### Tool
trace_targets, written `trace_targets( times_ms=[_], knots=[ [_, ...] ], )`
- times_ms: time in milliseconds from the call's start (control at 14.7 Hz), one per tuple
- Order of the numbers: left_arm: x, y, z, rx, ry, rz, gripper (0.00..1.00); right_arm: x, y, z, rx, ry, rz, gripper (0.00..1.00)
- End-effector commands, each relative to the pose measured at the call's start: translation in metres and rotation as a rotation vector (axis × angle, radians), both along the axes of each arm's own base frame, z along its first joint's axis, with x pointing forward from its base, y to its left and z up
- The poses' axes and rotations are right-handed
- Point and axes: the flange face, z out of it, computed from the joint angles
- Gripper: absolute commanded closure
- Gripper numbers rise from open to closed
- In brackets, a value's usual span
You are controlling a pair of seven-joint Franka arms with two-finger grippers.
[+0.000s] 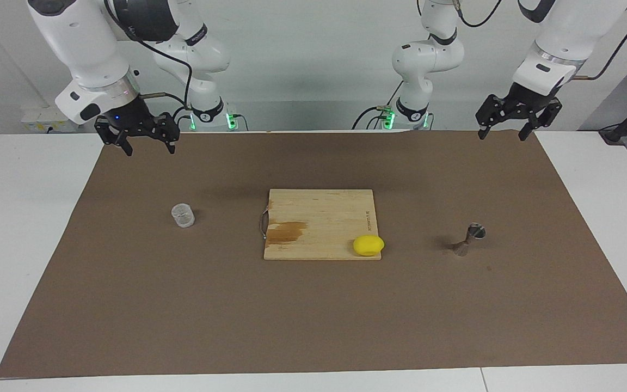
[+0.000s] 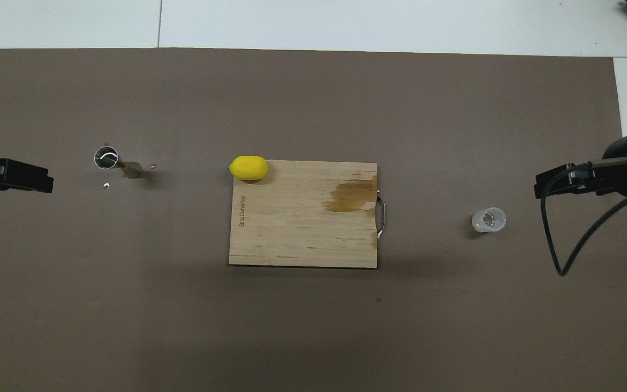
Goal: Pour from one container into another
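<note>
Nothing is picked up yet; I am at the start. The cup [image 1: 183, 215] stands on the worktop [image 1: 313, 316] toward my right arm's end, the jigger [image 1: 470, 238] toward my left arm's end. Both the right gripper [image 1: 147, 142] and left gripper [image 1: 501, 132] hang with jaws spread, holding nothing. Next I must lower the right one around the cup.

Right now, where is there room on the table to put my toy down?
The brown mat is bare between the glass cup and the cutting board, and between the board and the steel jigger. The strip farthest from the robots is bare too. The board's corner holding the lemon is taken.
</note>
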Motion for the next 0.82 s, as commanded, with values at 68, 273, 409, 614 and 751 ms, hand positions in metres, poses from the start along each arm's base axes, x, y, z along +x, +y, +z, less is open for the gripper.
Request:
trace_targets(
  times_ms=[68, 273, 409, 614, 751],
  knots=[
    [0.0001, 0.0004, 0.0034, 0.010, -0.013, 0.001, 0.00, 0.0024, 0.0019, 0.0027, 0.020, 0.000, -0.008, 0.00],
    [0.0001, -0.0003, 0.0031, 0.011, -0.016, -0.005, 0.00, -0.0001, 0.0013, 0.0059, 0.021, -0.003, -0.006, 0.00],
    [-0.0019, 0.0038, 0.0005, 0.014, -0.004, 0.012, 0.00, -0.0001, -0.0028, 0.0058, 0.021, -0.001, -0.014, 0.00],
    [-0.0002, 0.0079, 0.0020, 0.011, -0.014, 0.017, 0.00, -0.0004, -0.0045, 0.0055, 0.021, 0.002, -0.017, 0.00],
    [-0.0007, 0.0078, 0.0014, 0.012, -0.013, 0.020, 0.00, -0.0004, -0.0037, 0.0056, 0.021, 0.002, -0.015, 0.00]
  ],
)
